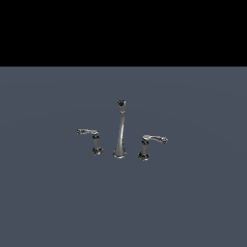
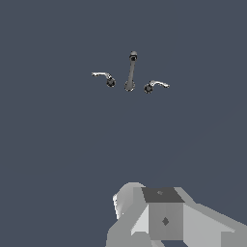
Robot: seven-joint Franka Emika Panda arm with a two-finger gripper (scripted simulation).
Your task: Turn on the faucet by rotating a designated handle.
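Arm body (image 2: 164,217) nearest | designated handle (image 2: 103,76) well apart | fingers unseen

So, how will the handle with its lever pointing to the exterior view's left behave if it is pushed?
The designated handle looks like rigid chrome, so it probably will not bend. Its glossy lever may be slippery. The thin lever sits atop a short post with a round base, so it likely swings around the post instead of tipping.
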